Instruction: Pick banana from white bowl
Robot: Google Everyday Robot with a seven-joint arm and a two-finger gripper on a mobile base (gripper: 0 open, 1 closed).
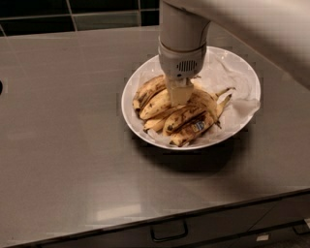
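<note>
The white bowl (pixel 140 77) stands on the grey counter, lined with crumpled white paper (pixel 232 82). Several overripe, brown-speckled bananas lie piled in it. The big arched banana (pixel 207 100) curves along the right of the pile, its dark stem tip pointing to the right. A straighter banana with a blue sticker (pixel 196 127) lies at the front. My gripper (pixel 179 93) hangs straight down from the white arm and rests in the middle of the pile, touching the bananas right beside the arched one. It hides the pile's centre.
The grey counter (pixel 72 145) stretches left and in front of the bowl. Dark tiles line the back wall (pixel 97 12). A drawer handle (pixel 168 231) shows below the counter's front edge. The white arm crosses the upper right.
</note>
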